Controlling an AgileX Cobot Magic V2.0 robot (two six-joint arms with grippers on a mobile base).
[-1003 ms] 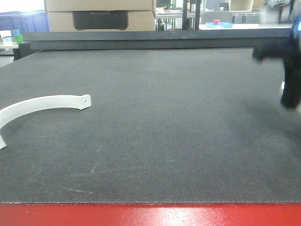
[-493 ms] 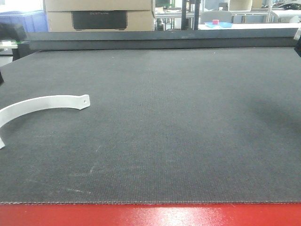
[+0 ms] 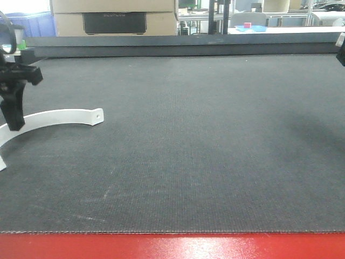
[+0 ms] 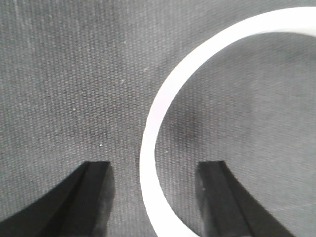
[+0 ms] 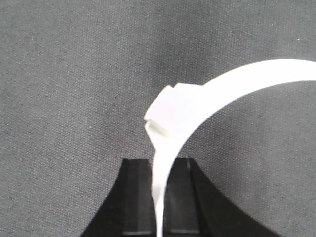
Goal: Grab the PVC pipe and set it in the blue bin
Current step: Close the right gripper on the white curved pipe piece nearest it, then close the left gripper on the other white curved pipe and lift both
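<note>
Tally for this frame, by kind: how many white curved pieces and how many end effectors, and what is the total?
White curved pieces: 2, the mat piece and the held piece
End effectors: 2, the left end effector and the right end effector
Total: 4

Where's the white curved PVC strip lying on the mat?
White curved PVC strip: front view, far left of the dark mat, under the left gripper, whose open fingers straddle its arc.
</note>
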